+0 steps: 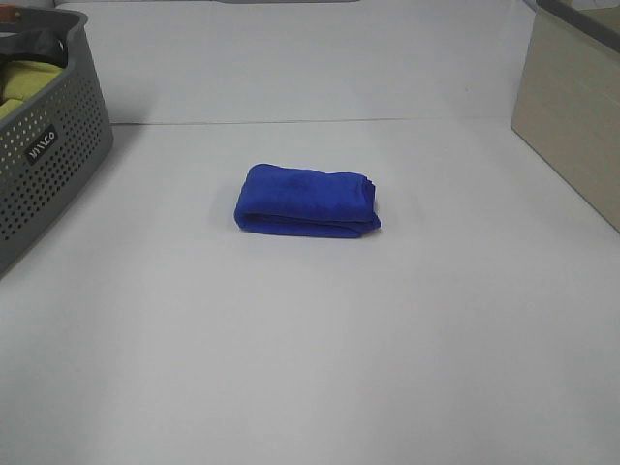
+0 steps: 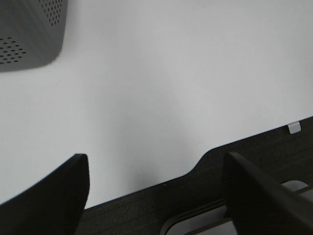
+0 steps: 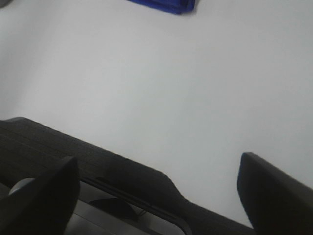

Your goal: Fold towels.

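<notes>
The royal-blue towel (image 1: 307,199) lies folded into a compact thick bundle in the middle of the white table (image 1: 310,368). A strip of it also shows in the right wrist view (image 3: 168,5). Neither gripper shows in the exterior high view. My left gripper (image 2: 156,196) is open and empty above the table's front edge, far from the towel. My right gripper (image 3: 156,196) is open and empty, also above the front edge, with the towel well ahead of it.
A grey perforated basket (image 1: 44,160) holding a yellow-green cloth (image 1: 21,85) stands at the back left; its corner shows in the left wrist view (image 2: 29,34). A beige box (image 1: 572,116) stands at the back right.
</notes>
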Controlling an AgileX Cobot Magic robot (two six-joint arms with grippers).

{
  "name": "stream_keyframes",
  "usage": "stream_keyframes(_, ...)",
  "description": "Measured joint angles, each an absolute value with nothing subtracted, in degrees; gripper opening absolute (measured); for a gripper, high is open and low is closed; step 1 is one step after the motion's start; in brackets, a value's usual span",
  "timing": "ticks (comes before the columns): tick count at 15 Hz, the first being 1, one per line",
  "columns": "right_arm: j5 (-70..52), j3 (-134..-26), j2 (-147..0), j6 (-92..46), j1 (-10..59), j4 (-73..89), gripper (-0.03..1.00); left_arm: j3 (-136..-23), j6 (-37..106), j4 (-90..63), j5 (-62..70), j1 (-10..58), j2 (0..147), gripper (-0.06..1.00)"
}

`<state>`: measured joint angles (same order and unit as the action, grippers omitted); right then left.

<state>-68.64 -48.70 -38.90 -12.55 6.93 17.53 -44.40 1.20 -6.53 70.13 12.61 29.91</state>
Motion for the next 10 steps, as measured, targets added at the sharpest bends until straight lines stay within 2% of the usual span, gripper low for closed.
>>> stream_keyframes(1, -66.23, -41.42, -30.54, -12.55, 6.93, 15.58, 0.83, -39.02, 2.81, -6.53, 70.19, 12.61, 20.23, 0.71)
stream_keyframes(4, -62.74, -31.97, -18.16, -13.87, 6.93, 12.15, 0.83, -33.58, 8.94, -6.59, 68.53, 12.61, 10.03, 0.71)
stream_keyframes(10, -61.76, -29.34, -11.75, -14.27, 6.93, 10.66, 0.83, -29.16, 11.40, -6.99, 60.91, 12.61, 8.08, 0.71)
